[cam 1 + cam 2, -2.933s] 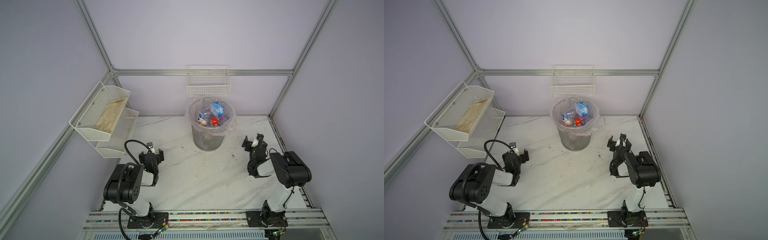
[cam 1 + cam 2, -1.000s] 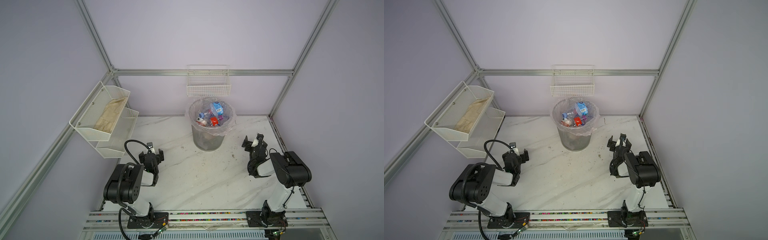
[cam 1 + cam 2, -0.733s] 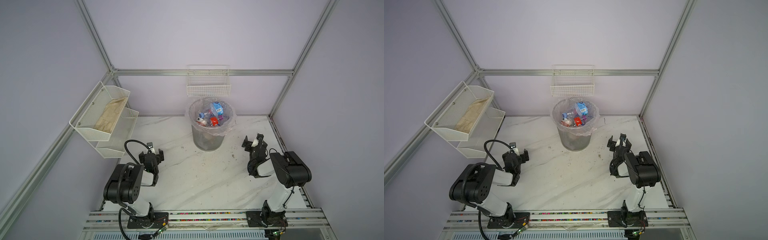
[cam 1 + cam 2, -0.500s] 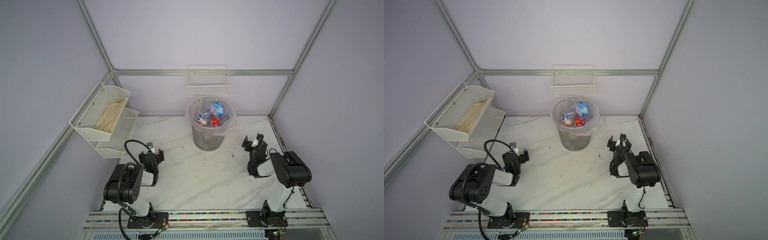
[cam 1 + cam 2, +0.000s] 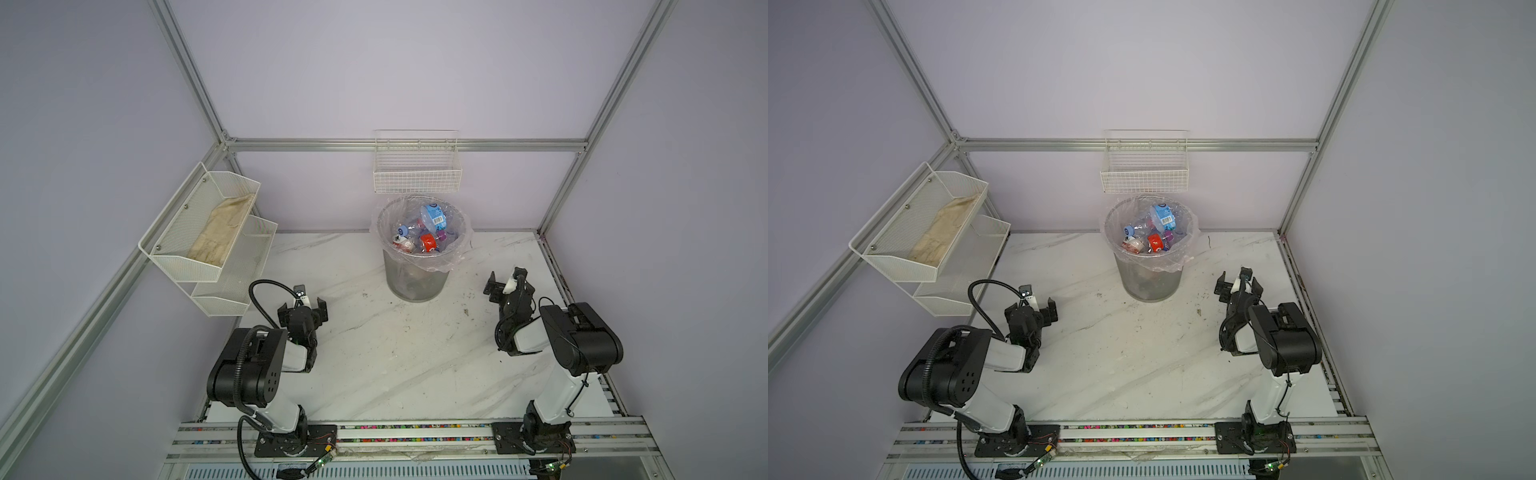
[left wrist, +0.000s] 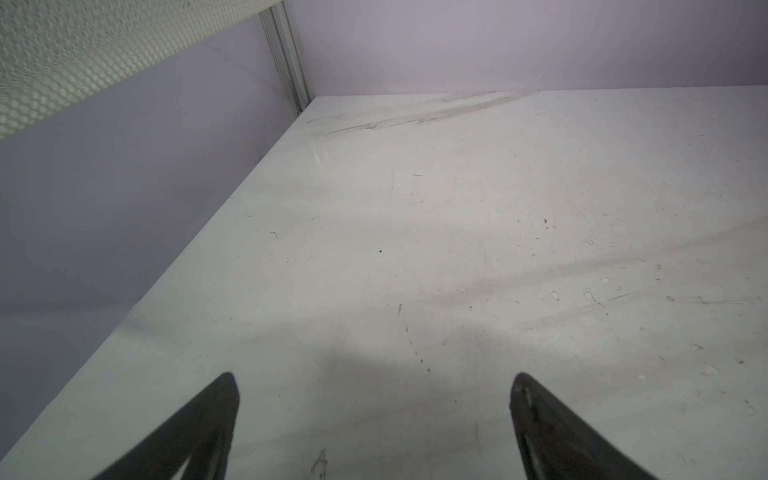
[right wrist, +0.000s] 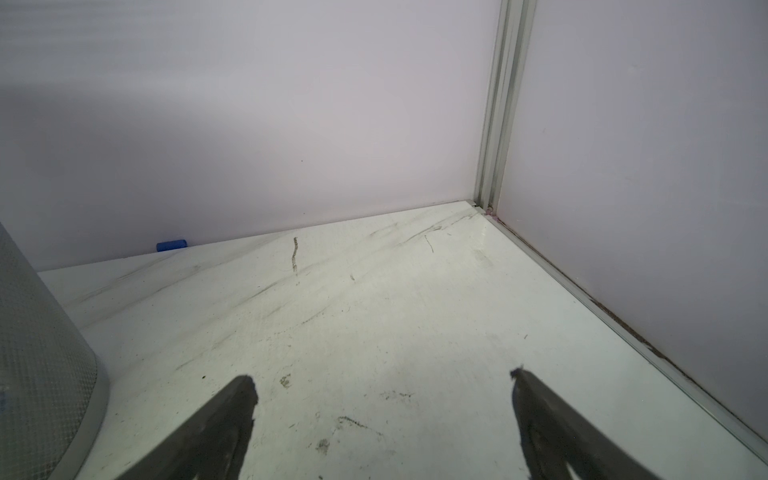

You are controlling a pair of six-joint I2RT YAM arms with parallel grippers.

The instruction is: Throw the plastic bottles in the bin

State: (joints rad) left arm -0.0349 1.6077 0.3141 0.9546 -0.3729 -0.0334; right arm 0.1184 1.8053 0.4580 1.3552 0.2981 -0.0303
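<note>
The bin [image 5: 415,286] stands in the upper middle of both top views, at the back of the marble table [image 5: 395,361] and just below a white wire basket [image 5: 417,178] fixed to the rear wall. A clear bag [image 5: 455,255] lines it and folds out over the rim. The plastic bottles [image 5: 428,232] lie heaped inside the bin: one with a blue label and a barcode sits highest, one with a red label is just below it, and clear ones with blue caps lie around them.

The left gripper [image 5: 302,309] is left of centre in the frame, low over the table and near a two-tier mesh shelf [image 5: 199,266] on the side wall, whose upper tier holds a beige cloth [image 5: 220,232]. Its jaws are spread wide; in the left wrist view the two dark fingertips [image 6: 220,399] stand well apart with bare, speckled table between them.

The right gripper [image 5: 507,284] is right of centre, beside the bin but apart from it, its jaws likewise spread wide over bare table, as the right wrist view's fingertips [image 7: 239,399] show. That view also catches the bin's grey mesh wall and a small blue piece [image 7: 170,245] at the foot of the rear wall; what it is cannot be told
</note>
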